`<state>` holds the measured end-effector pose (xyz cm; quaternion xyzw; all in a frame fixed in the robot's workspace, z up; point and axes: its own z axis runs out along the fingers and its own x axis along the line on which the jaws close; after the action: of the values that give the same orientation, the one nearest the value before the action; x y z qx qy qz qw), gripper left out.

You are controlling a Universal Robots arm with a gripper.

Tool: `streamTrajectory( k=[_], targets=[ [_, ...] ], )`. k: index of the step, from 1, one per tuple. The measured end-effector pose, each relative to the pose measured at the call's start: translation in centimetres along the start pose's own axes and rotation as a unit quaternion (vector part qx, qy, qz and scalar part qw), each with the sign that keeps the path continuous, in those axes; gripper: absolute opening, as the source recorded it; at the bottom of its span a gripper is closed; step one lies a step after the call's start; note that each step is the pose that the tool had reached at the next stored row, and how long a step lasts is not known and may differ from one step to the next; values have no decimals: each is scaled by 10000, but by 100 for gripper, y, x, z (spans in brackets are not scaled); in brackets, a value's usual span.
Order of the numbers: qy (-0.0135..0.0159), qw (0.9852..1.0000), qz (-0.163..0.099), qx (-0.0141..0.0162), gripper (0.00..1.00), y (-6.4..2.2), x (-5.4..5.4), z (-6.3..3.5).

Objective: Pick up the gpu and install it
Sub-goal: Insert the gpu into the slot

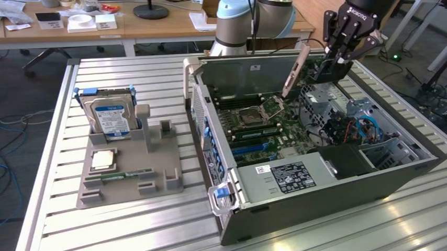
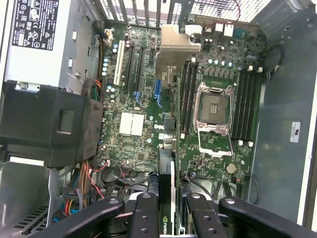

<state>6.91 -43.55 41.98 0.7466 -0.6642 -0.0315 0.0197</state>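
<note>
**Q:** Item nearest the exterior camera?
**A:** An open grey metal computer case point(image 1: 335, 198), laid on its side on a slatted aluminium table point(image 1: 104, 225). A blue plastic latch point(image 1: 222, 191) sits at its near corner. Just behind that, inside the case, lies a silver power supply point(image 1: 290, 175) with a black label.

**Q:** Towards the exterior view's left?
**A:** A grey plastic fixture tray point(image 1: 164, 180) lies beside the case. It carries a small green memory stick point(image 1: 125, 174) lying flat, a square silver processor point(image 1: 103, 159) and a boxy silver hard drive point(image 1: 112, 117) with a blue-white label, which stands upright in a slot.

**Q:** Further into the case?
**A:** A green motherboard point(image 1: 262, 123) with a silver-framed processor socket point(image 1: 252, 116) near its middle.

**Q:** Location of the gpu point(image 1: 299, 70)?
**A:** This thin flat card, black and green with a tan-looking metal bracket at one end, hangs tilted over the far part of the case, above the motherboard and not seated in a slot.

**Q:** State of the claw?
**A:** The black gripper point(image 1: 327, 65) is set narrow and clamped on the gpu. In the wrist view its black fingers point(image 2: 143, 208) press both faces of the card, which is seen edge-on.

**Q:** Beyond that?
**A:** The arm's pale blue-and-grey base point(image 1: 244, 21), then wooden desks point(image 1: 140, 29) (cluttered with small white boxes).
</note>
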Motion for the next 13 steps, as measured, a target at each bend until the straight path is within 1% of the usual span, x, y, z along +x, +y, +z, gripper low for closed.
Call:
streamTrajectory(
  k=[2,3,4,6,9,13],
  targets=[
    [6,10000,0,45,26,17,-2,13],
    [9,10000,-1,63,26,26,-3,18],
    [9,10000,1,72,26,34,-4,23],
    [7,10000,47,74,26,42,-5,30],
    [-5,9996,265,77,26,44,-5,38],
    [-9,9995,290,78,26,45,-5,40]
  ],
)
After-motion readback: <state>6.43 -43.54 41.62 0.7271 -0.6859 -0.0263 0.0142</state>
